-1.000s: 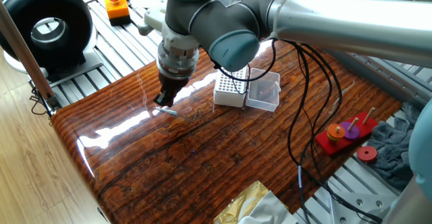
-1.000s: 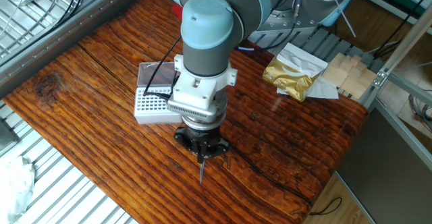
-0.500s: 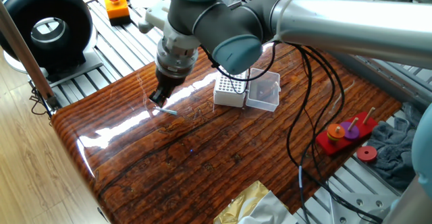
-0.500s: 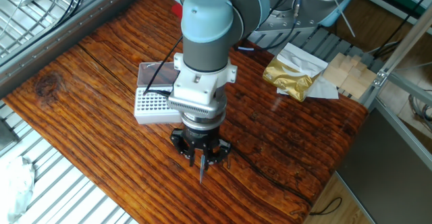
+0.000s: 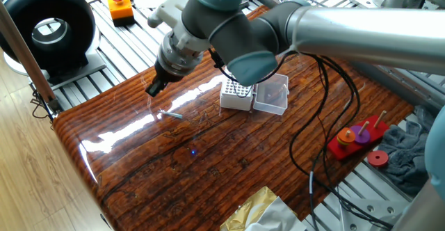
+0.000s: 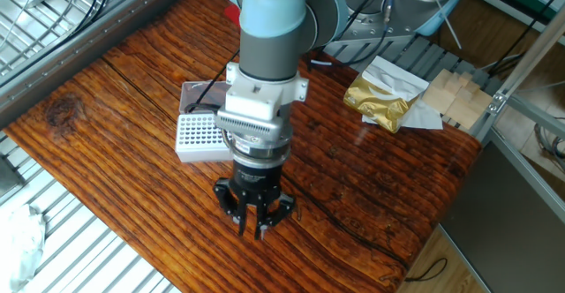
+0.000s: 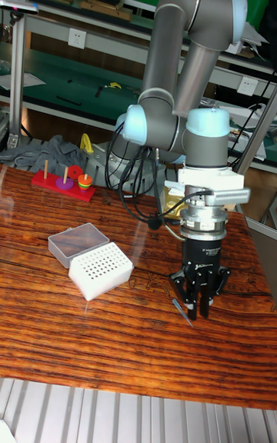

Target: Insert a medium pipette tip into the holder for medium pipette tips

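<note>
We see the arm (image 7: pixel 181 66) arched over the wooden table (image 5: pixel 229 161), its wrist tilted well off straight down and the claw (image 7: pixel 197 306) hanging just above the boards near the table's edge. The holder (image 5: pixel 236 94) stands well off to one side, lid swung open beside it. The claw's fingers (image 6: pixel 240 218) are spread apart and grip nothing. The pipette tip (image 5: pixel 172 115) lies flat on the table just beneath and slightly aside of the claw, in the tall view running slantwise beside the left-hand finger (we cannot tell whether it sits between the fingers). We judge the coming move must drop the claw astride that long axis.
</note>
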`<action>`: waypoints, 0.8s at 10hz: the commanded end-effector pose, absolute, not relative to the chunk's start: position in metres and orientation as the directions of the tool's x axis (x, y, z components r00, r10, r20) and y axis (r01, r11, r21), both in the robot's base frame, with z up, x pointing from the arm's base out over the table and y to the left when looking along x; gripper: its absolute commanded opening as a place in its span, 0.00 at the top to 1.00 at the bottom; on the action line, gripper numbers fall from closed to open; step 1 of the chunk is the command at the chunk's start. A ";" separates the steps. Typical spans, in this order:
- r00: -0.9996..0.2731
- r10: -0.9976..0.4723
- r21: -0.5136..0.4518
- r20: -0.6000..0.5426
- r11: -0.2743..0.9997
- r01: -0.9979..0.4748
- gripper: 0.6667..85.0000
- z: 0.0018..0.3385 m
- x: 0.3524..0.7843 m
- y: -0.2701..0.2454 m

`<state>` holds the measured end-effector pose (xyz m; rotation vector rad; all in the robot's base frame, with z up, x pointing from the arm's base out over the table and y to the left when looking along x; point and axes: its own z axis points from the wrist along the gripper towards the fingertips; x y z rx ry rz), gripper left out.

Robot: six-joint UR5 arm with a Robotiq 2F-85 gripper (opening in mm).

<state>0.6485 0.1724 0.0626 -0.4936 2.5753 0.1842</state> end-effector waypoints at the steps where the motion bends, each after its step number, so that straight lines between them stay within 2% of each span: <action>1: -0.768 -0.284 0.038 -0.575 0.928 -0.371 0.66 0.074 0.663 0.171; 8: -0.801 -0.250 0.075 -0.545 0.936 -0.344 0.67 0.051 0.630 0.159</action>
